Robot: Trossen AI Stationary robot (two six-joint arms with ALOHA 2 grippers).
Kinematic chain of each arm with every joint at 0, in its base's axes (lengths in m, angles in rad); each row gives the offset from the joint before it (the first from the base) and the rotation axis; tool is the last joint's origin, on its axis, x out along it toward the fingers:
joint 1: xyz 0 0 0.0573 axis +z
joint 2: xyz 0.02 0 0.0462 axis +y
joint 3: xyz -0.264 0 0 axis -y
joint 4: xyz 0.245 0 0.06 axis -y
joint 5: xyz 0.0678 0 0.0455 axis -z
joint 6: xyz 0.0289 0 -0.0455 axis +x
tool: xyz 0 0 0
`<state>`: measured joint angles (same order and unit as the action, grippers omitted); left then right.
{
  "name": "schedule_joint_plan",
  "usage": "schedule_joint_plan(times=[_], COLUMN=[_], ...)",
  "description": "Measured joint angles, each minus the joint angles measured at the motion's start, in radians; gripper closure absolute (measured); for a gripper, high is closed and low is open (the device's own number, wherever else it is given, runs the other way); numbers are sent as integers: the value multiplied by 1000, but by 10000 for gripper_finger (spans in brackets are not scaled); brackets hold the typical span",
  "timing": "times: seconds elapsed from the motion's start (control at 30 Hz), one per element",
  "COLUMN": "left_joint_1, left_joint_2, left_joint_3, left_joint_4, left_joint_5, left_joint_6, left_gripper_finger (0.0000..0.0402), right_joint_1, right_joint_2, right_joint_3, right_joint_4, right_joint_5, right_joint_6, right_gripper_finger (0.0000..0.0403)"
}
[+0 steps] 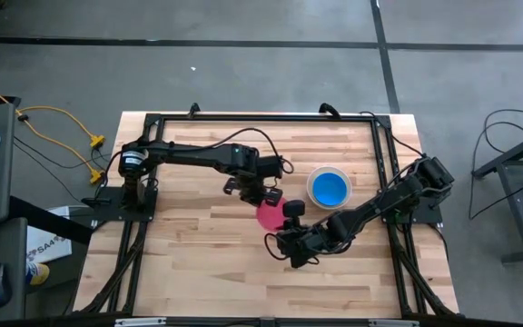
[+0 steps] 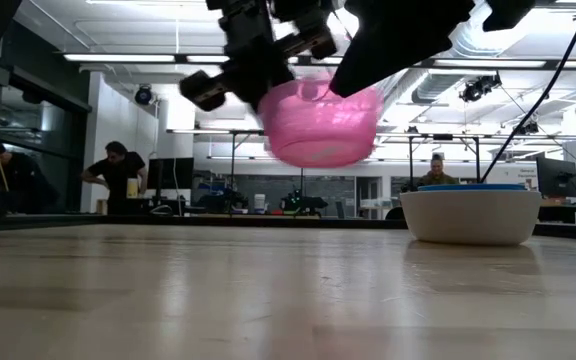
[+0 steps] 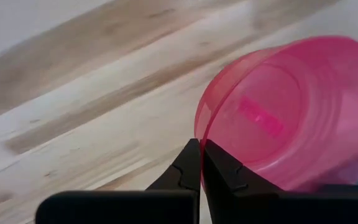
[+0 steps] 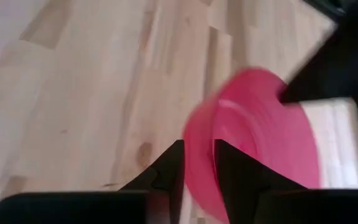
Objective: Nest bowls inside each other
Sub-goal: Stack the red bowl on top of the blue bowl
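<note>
My table [image 1: 198, 263] carries a white bowl [image 2: 470, 215] with a blue bowl [image 1: 329, 187] nested inside it, only the blue rim showing from the low view. The pink-red bowl [image 1: 269, 214] hangs in the air just beside that pair, partly hidden from above by my two arms. My left end effector [image 3: 201, 163] is pressed together on its rim, while my right end effector [image 4: 197, 165] straddles the opposite rim with fingers slightly apart; whether they grip, I cannot tell.

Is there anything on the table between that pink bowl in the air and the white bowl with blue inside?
Nothing: in the low view, only bare table separates the pink bowl from the white bowl.
</note>
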<state>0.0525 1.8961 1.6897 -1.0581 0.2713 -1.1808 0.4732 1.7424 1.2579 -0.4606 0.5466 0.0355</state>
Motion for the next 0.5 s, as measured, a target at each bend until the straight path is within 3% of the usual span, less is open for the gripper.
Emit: schedule_joint_plan(times=[0.2,0.5], left_joint_1=[-1,-1], left_joint_2=[0,-1], left_joint_3=[0,1], left_joint_4=[164,115], left_joint_5=[36,38], left_joint_6=[-2,34], left_gripper_finger=[401,400], right_joint_1=[-17,-16], right_joint_2=[12,14], right_joint_3=[0,-2], right_joint_4=[-10,-16], right_joint_5=[-58,-59], right_joint_6=[-2,-22], right_gripper_finger=[386,397])
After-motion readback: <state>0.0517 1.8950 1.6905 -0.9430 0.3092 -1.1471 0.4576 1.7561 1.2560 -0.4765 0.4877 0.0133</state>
